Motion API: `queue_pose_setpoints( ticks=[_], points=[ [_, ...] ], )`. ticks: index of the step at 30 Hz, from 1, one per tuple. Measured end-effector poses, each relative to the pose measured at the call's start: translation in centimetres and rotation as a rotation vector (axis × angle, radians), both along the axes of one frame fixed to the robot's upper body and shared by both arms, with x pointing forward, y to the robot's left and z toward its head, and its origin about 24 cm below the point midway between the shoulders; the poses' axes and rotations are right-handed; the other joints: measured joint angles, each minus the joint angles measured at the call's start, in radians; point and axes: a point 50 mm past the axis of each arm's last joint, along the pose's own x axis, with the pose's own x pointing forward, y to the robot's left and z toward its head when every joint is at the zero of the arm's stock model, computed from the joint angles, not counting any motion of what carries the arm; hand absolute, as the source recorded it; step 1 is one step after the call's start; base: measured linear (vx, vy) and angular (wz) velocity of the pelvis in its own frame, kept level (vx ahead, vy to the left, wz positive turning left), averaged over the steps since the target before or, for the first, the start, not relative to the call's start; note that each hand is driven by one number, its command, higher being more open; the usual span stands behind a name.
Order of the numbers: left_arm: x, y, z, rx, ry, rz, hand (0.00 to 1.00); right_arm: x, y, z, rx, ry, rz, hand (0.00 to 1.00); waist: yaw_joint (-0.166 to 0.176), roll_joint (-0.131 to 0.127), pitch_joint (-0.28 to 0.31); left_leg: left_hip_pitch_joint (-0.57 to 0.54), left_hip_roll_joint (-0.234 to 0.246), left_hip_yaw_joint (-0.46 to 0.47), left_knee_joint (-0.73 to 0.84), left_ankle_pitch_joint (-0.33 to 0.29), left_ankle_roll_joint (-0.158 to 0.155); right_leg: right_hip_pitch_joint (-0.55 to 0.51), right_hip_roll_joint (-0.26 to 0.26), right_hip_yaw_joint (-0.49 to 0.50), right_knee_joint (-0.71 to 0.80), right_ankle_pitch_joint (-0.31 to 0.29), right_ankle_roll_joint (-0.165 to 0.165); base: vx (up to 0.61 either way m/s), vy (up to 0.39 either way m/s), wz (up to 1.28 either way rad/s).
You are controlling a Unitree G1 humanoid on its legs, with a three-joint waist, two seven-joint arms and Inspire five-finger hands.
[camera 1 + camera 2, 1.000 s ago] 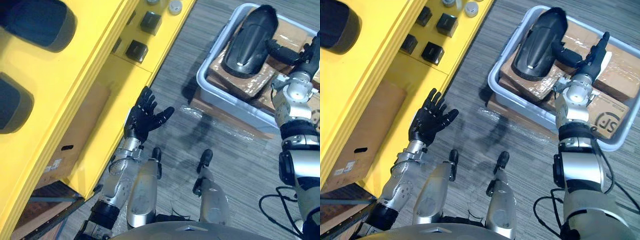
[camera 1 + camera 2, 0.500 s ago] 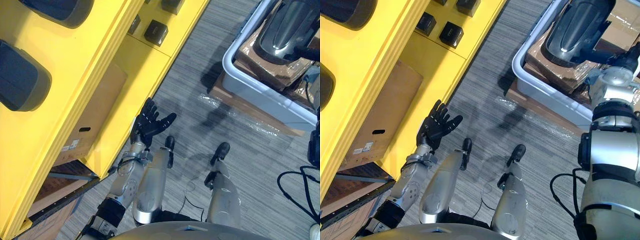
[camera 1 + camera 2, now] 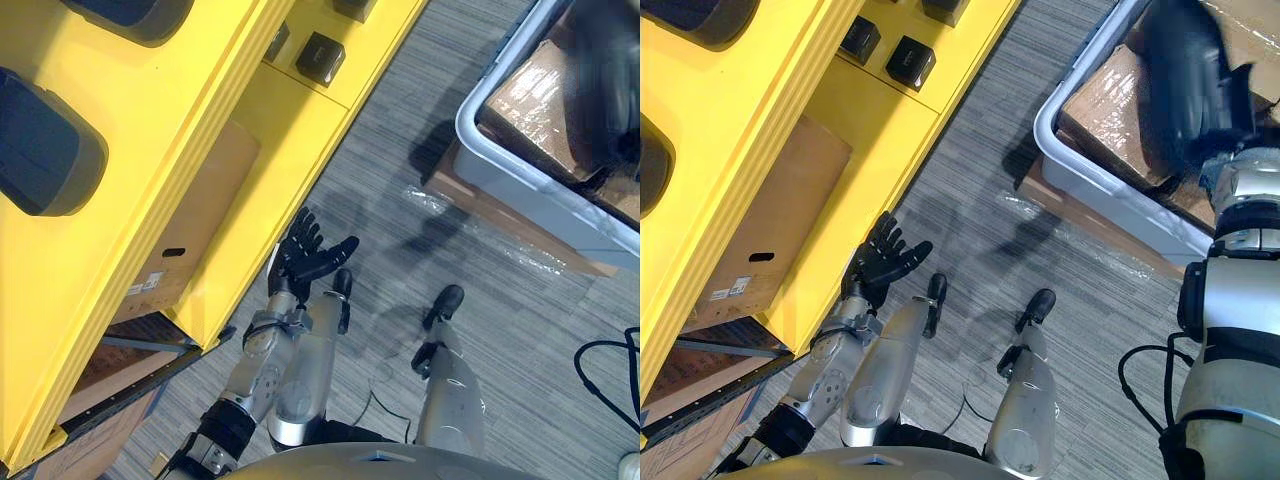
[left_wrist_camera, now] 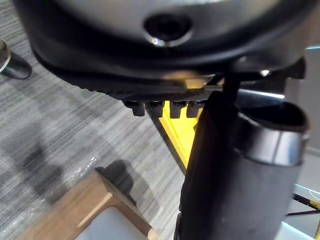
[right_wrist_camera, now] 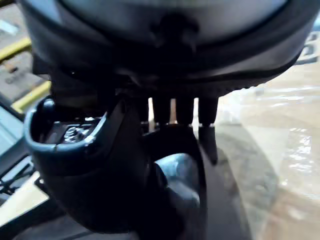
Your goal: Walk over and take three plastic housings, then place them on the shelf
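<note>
beside the yellow shelf (image 3: 215, 150), the humanoid's right hand (image 5: 165, 55) reaches into a grey bin (image 3: 520, 170) on the floor. its fingers (image 5: 182, 110) and thumb are clamped on a dark plastic housing (image 3: 1175, 80), which stands tilted above the wrapped cardboard boxes (image 3: 525, 95) inside.

in the right wrist view the housing sits directly under the fingers, its glossy shell caught between them and the thumb. from overhead, most of its length juts past the hand, so the hold appears to be near one end.

the left hand (image 3: 305, 255) hangs over the grey floor near the shelf's foot, fingers spread and loose, holding nothing. two more dark housings (image 3: 45, 140) already sit on the shelf's upper level, well apart from the bin.

the risk from here looks plain. a hold at one end of a long, smooth shell could let it swing or slip free as the robot turns toward the shelf, or clip the bin's rim on the way out. a drop would likely land it on the boxes or on the floor between bin and shelf.
</note>
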Motion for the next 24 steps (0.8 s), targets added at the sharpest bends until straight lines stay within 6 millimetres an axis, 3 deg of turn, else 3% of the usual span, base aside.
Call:
queue_pose_setpoints(
  ticks=[5,12,16,18,20,22,24],
  points=[
    [-0.3,0.5,0.0,-0.002,0.002,0.053,1.0,-0.7,-0.3,-1.5,0.128,0.026,-0.056,0.0,0.002,0.0,0.0,0.024,0.008,-0.001,0.0,-0.001,-0.002,0.029,0.003,-0.008,0.001,-0.011,-0.015,-0.06,0.025,0.02],
    [-1.5,3.6,0.3,0.004,-0.017,0.142,1.0,-1.4,-0.9,-2.3,0.14,0.015,-0.145,0.0,-0.031,-0.01,0.007,0.101,0.01,0.003,-0.028,-0.001,-0.003,0.105,0.006,-0.011,-0.02,-0.011,-0.015,-0.02,0.015,0.0],
    [-1.7,4.1,2.6,-0.061,-0.133,0.09,1.0,-1.4,-1.0,-2.3,0.032,-0.018,-0.161,0.0,-0.049,-0.049,0.014,0.159,0.01,0.005,-0.083,0.017,-0.014,0.15,0.01,-0.014,-0.05,-0.01,-0.013,0.0,-0.003,0.01],
    [-1.8,4.1,3.5,-0.095,-0.164,0.024,1.0,-0.7,-0.3,-1.5,-0.112,-0.047,-0.122,0.0,-0.071,-0.077,0.015,0.203,0.015,0.009,-0.117,0.027,-0.022,0.183,0.017,-0.014,-0.065,-0.003,-0.003,0.02,-0.018,-0.02],
    [-1.9,3.4,3.4,-0.157,-0.126,-0.059,1.0,-0.1,0.6,-0.4,-0.24,-0.093,-0.08,0.0,-0.088,-0.097,0.006,0.251,0.023,0.018,-0.148,0.031,-0.028,0.217,0.024,-0.011,-0.079,-0.003,-0.003,0.07,-0.036,-0.12],
    [-2.0,2.3,2.8,-0.254,-0.033,-0.182,1.0,0.7,2.5,0.4,-0.468,-0.101,-0.009,0.0,-0.114,-0.141,-0.044,0.278,0.031,0.027,-0.195,0.04,-0.04,0.224,0.034,-0.004,-0.097,-0.005,-0.004,0.09,-0.036,-0.14],
    [-1.9,0.8,2.5,-0.347,0.059,-0.292,1.0,1.1,3.8,0.8,-0.571,-0.128,0.031,0.0,-0.129,-0.168,-0.059,0.316,0.043,0.041,-0.226,0.044,-0.046,0.239,0.043,0.007,-0.098,-0.006,-0.006,0.09,-0.029,-0.21]
  ],
)
